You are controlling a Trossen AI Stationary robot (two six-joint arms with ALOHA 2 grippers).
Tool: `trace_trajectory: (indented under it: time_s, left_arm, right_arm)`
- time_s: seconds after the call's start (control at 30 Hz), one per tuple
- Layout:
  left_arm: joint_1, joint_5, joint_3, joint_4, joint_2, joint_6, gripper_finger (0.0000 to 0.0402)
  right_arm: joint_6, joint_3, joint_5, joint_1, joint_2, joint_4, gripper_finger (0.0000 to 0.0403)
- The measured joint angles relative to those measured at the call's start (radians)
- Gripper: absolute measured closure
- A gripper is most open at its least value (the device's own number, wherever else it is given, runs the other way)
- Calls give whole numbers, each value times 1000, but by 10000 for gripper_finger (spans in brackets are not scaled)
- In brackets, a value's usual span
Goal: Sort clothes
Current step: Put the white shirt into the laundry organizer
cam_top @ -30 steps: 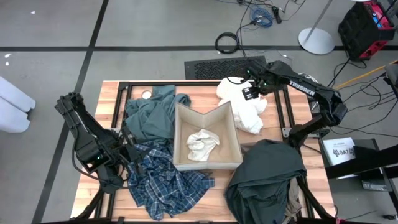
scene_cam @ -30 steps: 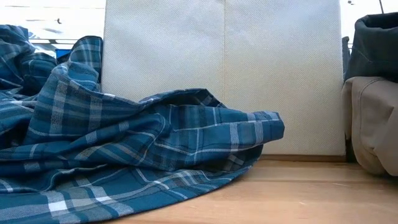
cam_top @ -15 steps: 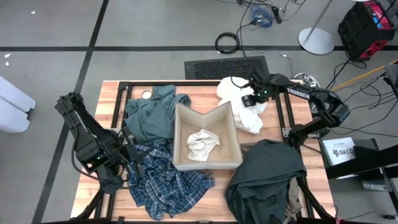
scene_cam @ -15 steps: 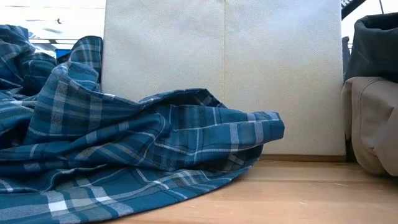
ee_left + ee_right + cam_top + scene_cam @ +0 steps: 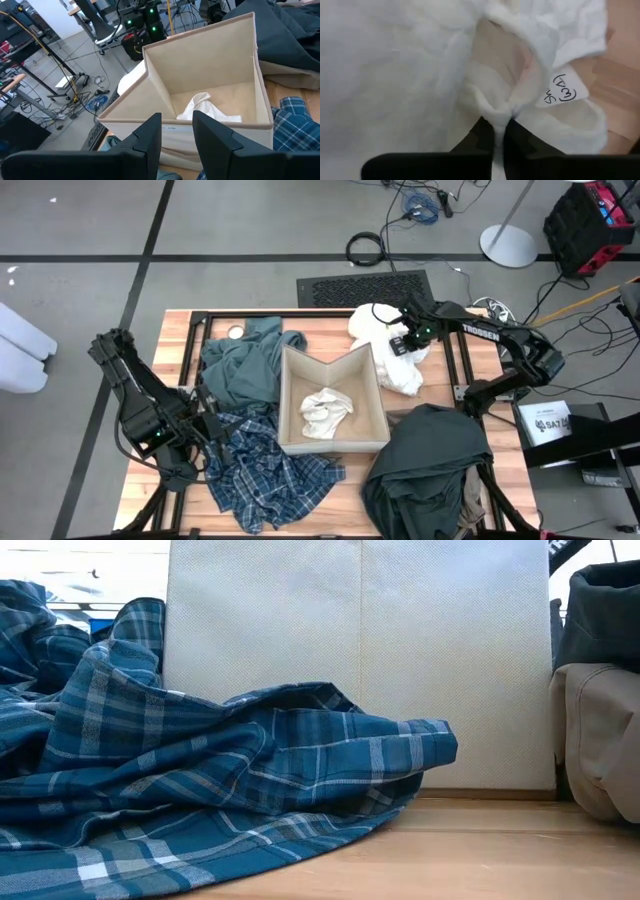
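Pinching a fold of the white garment (image 5: pixel 420 65), the right gripper (image 5: pixel 499 131) is pressed together at the tabletop's (image 5: pixel 180 340) far right corner. A paper tag (image 5: pixel 565 87) is seen on the crumpled cloth. The left gripper (image 5: pixel 177 131), part spread and holding nothing, is held over the plaid shirt (image 5: pixel 265 470), facing the box (image 5: pixel 290 395). Bare wood is left along the edges and between the garments.

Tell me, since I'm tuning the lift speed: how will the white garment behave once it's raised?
Probably floppy: the white garment lies crumpled, and the right pincer has shut on only a thin fold, so the rest should droop and swing. It looks light. Its paper tag may flap.
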Motion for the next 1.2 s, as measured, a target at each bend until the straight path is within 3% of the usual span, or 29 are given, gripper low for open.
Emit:
trace_trajectory:
  time_s: [0.17, 0.4, 0.67, 0.87, 1.2]
  left_arm:
    - [0, 0, 0, 0, 0, 1, 281]
    - [0, 0, 0, 0, 0, 1, 281]
    - [0, 0, 0, -1, 0, 5, 281]
    - [0, 0, 0, -1, 0, 8, 281]
    - [0, -1, 0, -2, 0, 10, 281]
  right_arm:
    - [7, 87, 0, 22, -99, -61, 400]
    - [47, 319, 1, 71, -268, -130, 402]
    - [83, 547, 6, 246, -406, -80, 402]
    - [101, 578, 4, 442, -473, 186, 403]
    - [-48, 578, 0, 684, -416, 883, 403]
